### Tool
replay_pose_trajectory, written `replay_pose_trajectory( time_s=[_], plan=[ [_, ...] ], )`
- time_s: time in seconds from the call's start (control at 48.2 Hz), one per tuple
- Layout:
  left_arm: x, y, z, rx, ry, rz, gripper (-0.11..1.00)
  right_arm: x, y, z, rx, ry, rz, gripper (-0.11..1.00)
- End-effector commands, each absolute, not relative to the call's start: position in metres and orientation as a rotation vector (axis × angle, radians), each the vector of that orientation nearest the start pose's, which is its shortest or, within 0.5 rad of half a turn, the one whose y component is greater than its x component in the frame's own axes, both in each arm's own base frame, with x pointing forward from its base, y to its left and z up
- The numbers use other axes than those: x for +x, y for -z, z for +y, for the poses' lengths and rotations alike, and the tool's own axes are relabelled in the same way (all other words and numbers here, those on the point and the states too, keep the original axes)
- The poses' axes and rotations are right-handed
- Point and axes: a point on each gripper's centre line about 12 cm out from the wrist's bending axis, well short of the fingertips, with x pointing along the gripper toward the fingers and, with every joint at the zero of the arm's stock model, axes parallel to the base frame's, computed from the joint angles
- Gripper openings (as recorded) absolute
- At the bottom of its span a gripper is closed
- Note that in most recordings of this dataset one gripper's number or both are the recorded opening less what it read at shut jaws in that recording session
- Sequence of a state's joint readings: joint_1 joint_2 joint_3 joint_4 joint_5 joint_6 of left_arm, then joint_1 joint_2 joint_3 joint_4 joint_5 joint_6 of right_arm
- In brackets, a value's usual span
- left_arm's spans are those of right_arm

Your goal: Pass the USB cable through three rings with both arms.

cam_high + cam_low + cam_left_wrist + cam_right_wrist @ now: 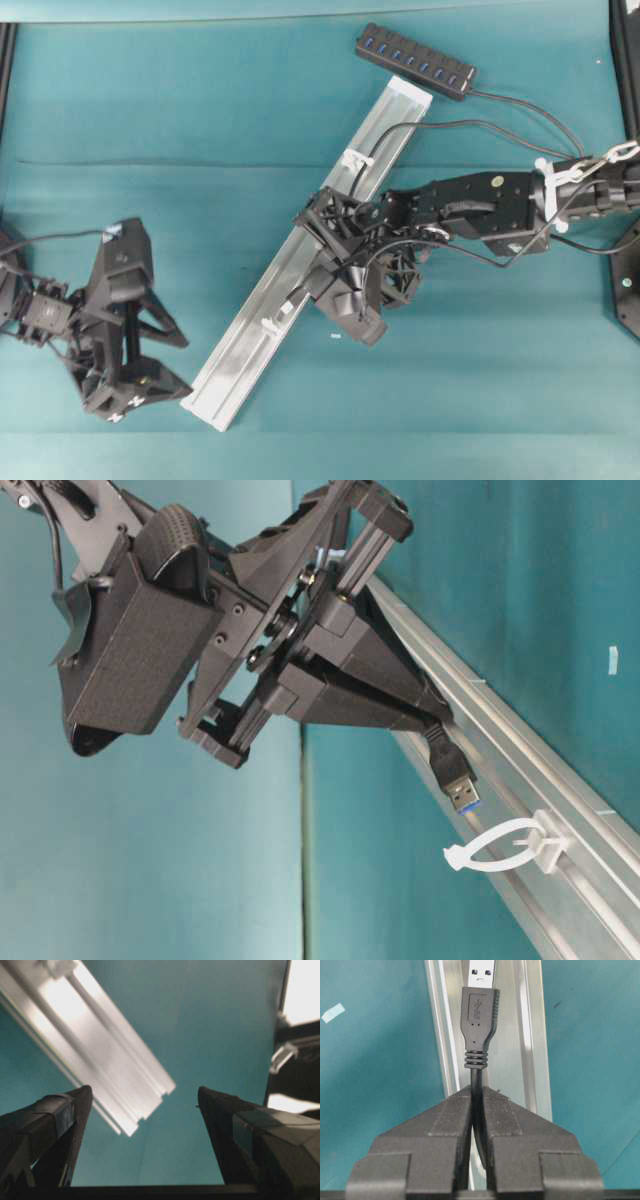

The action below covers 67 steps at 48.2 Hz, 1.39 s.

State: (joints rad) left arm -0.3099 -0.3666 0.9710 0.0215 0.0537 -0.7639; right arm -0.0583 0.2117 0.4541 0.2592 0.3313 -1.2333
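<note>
Right wrist view: right gripper (477,1105) is clenched on the USB cable (478,1080) just behind the plug, directly above the rail (517,1035). Judged light and limp; grip near the stiff plug moulding. One ring (510,845) lies just ahead. Left gripper (145,1125) stands released, beside the rail's end.

A creased teal cloth (200,120) covers the table.
</note>
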Motion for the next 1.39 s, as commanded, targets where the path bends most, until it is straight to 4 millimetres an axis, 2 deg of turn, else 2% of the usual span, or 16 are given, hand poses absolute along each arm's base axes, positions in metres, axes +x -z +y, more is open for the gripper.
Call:
replay_pose_trajectory(
  time_s=[0.0, 0.519, 0.747, 0.913, 1.142, 1.37],
  plan=[
    [0.275, -0.192, -0.089, -0.604, 0.054, 0.713, 0.92, 0.427, -0.125, -0.009, -0.84, -0.509, 0.871, 0.06],
    [0.276, -0.191, -0.09, -0.603, 0.051, 0.718, 0.92, 0.437, -0.127, 0.007, -0.854, -0.529, 0.843, 0.06],
    [0.277, -0.191, -0.089, -0.602, 0.051, 0.715, 0.92, 0.444, -0.122, 0.008, -0.852, -0.534, 0.848, 0.06],
    [0.278, -0.192, -0.088, -0.604, 0.051, 0.708, 0.92, 0.452, -0.126, 0.008, -0.857, -0.528, 0.831, 0.06],
    [0.277, -0.192, -0.088, -0.604, 0.049, 0.709, 0.92, 0.452, -0.125, 0.011, -0.856, -0.542, 0.84, 0.06],
    [0.284, -0.196, -0.078, -0.626, 0.03, 0.657, 0.92, 0.454, -0.126, 0.021, -0.859, -0.558, 0.829, 0.06]
  ],
)
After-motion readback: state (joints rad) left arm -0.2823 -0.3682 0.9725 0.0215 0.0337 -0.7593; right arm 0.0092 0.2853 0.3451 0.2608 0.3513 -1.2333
